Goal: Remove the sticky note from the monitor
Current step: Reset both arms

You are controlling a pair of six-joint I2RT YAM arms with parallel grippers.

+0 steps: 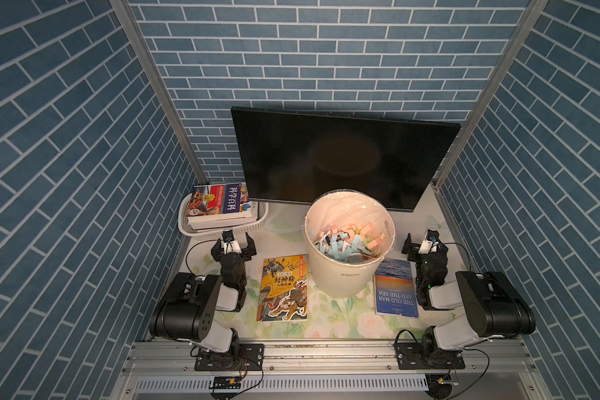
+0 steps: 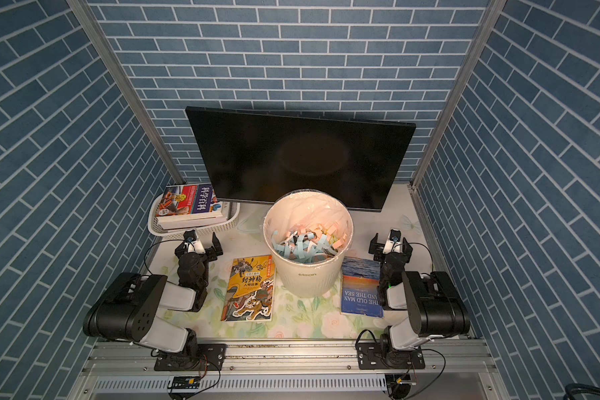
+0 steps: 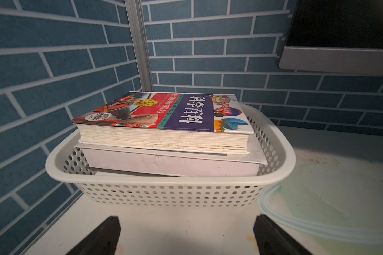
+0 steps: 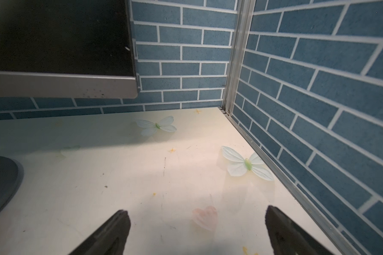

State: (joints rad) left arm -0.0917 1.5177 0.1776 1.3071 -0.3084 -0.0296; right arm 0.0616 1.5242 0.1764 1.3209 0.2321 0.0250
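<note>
The monitor (image 1: 326,156) (image 2: 291,156) stands at the back, its glossy black screen facing forward. Its lower corners appear in the left wrist view (image 3: 341,22) and the right wrist view (image 4: 53,33). The sticky note is out of view: none shows on the screen. My left gripper (image 1: 233,244) (image 2: 199,244) (image 3: 187,220) rests low at the left, open and empty, facing the basket. My right gripper (image 1: 425,242) (image 2: 391,244) (image 4: 197,212) rests low at the right, open and empty over bare table.
A white bin (image 1: 336,277) (image 2: 305,277) with coloured paper strips stands before the monitor. A perforated basket (image 1: 187,228) (image 3: 164,194) of stacked books sits back left. A yellow book (image 1: 284,287) and a blue book (image 1: 395,287) flank the bin. Brick-patterned walls close three sides.
</note>
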